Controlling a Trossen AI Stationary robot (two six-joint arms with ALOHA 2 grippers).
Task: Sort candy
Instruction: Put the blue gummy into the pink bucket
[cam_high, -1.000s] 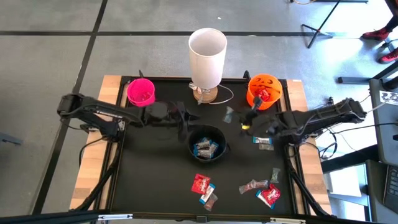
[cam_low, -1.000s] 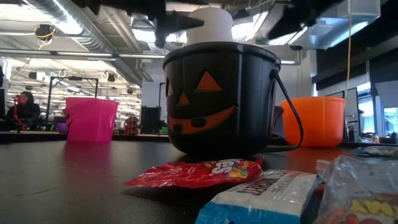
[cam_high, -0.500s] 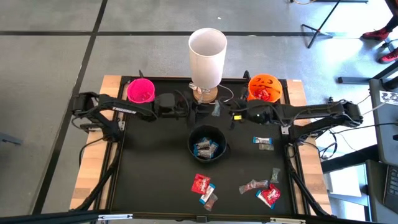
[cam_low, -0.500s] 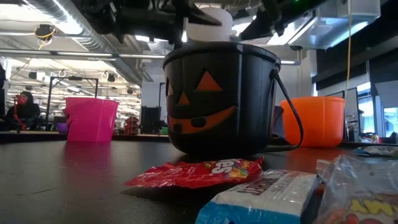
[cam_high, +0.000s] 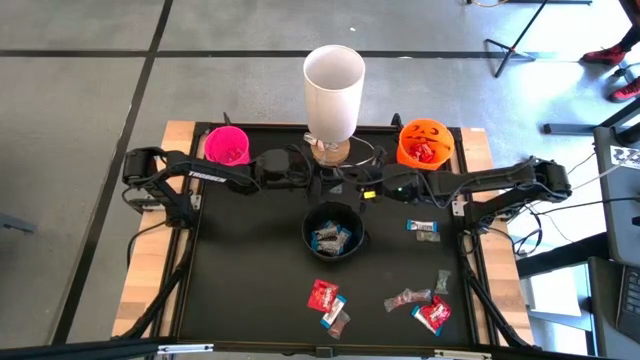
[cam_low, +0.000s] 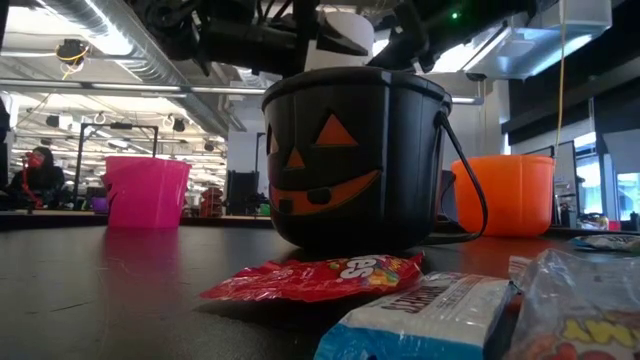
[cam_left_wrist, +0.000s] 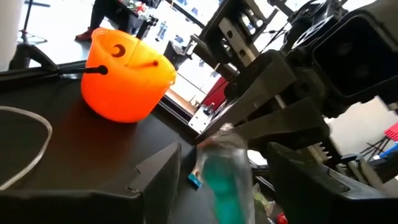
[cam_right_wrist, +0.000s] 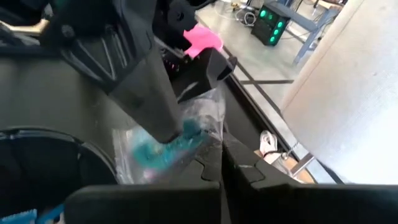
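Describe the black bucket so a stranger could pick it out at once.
Start at the tall white cylinder at the table's far edge; the black bucket stands just in front of it, mid-table. Unlike the pink cup and orange bucket at the back corners, it is black with an orange jack-o'-lantern face and holds blue-and-white candy.

2 dark, near-black jointed arms: left arm (cam_high: 190, 176) carries small white lettering, right arm (cam_high: 500, 180) a bright yellow mark near its gripper. Black cables hang at both bases. Fingers (cam_left_wrist: 298, 124) blocky, angular, matte black.
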